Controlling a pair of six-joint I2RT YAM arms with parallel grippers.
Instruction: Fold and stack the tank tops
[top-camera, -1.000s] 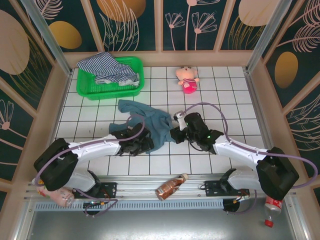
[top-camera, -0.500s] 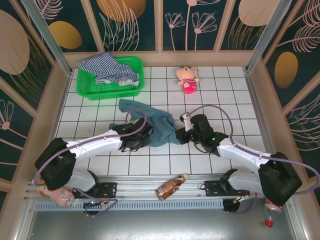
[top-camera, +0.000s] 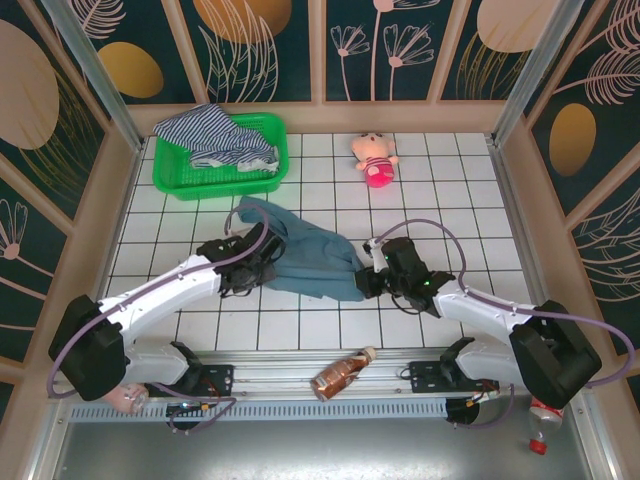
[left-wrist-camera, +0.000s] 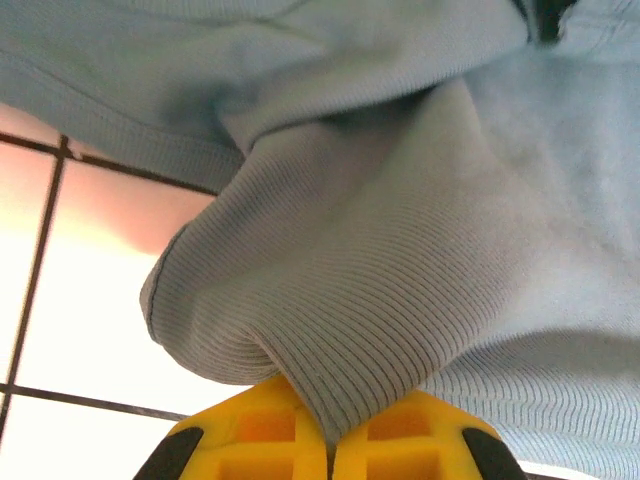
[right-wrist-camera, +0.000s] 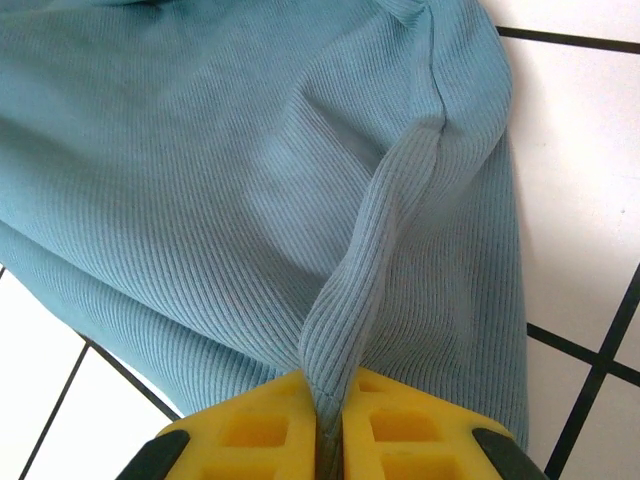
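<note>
Teal tank top (top-camera: 310, 262) rumpled overhead; wrist views show left gripper (left-wrist-camera: 329, 435), right gripper (right-wrist-camera: 329, 408) each clamping ribbed fold.

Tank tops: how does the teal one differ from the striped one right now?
The teal top is plain; the striped top has navy-and-white stripes. The teal top is partly lifted off the table, the striped top bunched in the green basket. The left tool and right tool each pinch the teal top; no tool touches the striped top. Both are soft cloth, not yet folded.
</note>
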